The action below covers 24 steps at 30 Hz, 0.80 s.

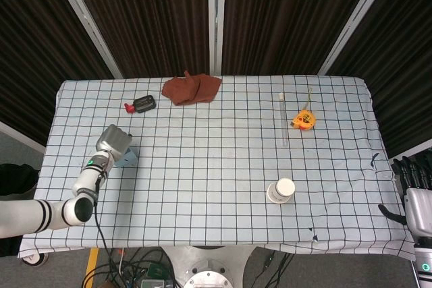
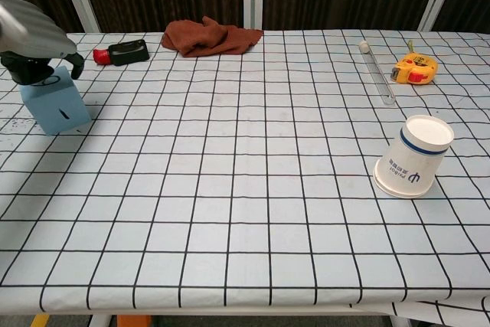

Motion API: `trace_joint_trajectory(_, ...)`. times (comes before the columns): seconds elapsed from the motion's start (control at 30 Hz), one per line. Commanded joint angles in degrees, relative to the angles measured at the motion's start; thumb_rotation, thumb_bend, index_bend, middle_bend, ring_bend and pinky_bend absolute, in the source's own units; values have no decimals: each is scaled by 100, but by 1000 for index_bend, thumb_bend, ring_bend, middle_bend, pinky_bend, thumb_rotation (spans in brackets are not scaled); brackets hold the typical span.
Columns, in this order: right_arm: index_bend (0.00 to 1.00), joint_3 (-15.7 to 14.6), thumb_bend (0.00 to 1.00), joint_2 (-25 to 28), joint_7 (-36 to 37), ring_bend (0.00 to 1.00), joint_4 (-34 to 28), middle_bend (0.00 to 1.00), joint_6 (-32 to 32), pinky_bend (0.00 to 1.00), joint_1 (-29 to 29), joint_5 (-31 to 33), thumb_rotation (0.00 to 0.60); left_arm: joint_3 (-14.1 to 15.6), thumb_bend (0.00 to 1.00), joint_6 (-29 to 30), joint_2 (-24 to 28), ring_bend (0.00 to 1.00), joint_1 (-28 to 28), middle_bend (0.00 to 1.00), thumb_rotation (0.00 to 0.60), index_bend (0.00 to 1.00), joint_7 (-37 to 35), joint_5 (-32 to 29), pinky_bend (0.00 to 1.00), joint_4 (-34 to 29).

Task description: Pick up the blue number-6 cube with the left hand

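The blue cube (image 2: 57,109) stands near the table's left edge, and a face turned to me shows a small dark stroke. My left hand (image 2: 31,36) sits on top of it, with dark fingers (image 2: 73,63) curled down over its upper edges, so it grips the cube. In the head view the left hand (image 1: 113,141) covers most of the cube (image 1: 127,158), leaving only a blue corner visible. My right hand (image 1: 415,193) hangs off the table's right front corner, fingers apart and holding nothing.
A paper cup (image 2: 412,157) stands upside down at front right. At the back are a brown cloth (image 2: 210,37) and a black-and-red object (image 2: 122,52). At back right lie a clear tube (image 2: 378,73) and a yellow tape measure (image 2: 414,67).
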Motion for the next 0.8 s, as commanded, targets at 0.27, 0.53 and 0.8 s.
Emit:
trace_joint_trajectory(0.27, 0, 0, 55, 6, -27, 0, -31, 0, 26, 0, -5, -17, 600, 340, 722, -92, 74, 916, -281, 866, 600, 252, -106, -642, 951, 144)
trace_joint_trajectory(0.53, 0, -1, 55, 4, -40, 0, -40, 0, 26, 0, -7, -13, 600, 605, 728, -245, 114, 918, -424, 868, 600, 263, -208, -1148, 952, 355)
trace_joint_trajectory(0.8, 0, 2, 55, 3, -54, 0, -55, 0, 26, 0, -3, -14, 600, 735, 730, -282, 249, 918, -483, 868, 600, 252, -435, -1223, 952, 289)
